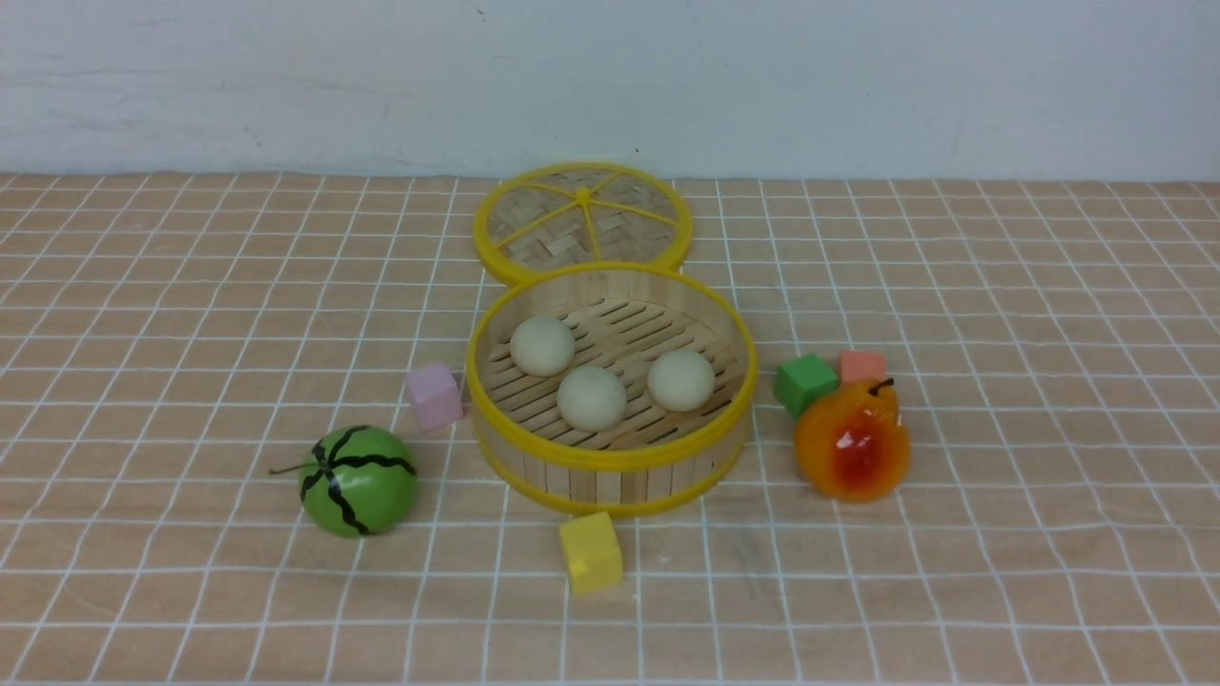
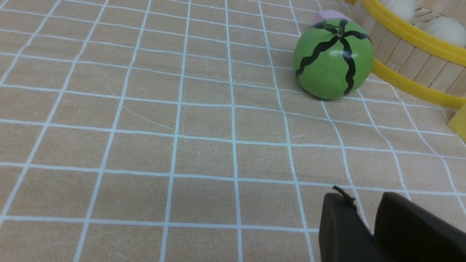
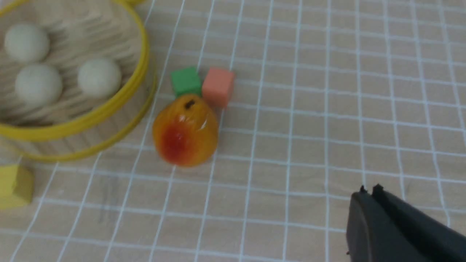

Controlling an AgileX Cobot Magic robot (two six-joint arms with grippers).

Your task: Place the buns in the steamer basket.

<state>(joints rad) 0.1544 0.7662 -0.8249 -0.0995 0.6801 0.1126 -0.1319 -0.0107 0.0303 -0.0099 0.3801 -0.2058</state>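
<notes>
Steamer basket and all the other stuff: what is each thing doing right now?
Steamer basket: upright, uncovered, holding all three buns.
Buns: inside, lying apart on the slats.
Lid: off, flat behind the basket.
Melon: on the table, untouched.
Pear: upright, stem up.
Left claw: slightly parted, empty.
Right claw: shut, empty.

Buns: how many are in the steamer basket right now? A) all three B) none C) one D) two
A: the front view shows three buns lying on the slatted floor inside the steamer basket, and none out on the table.
</notes>
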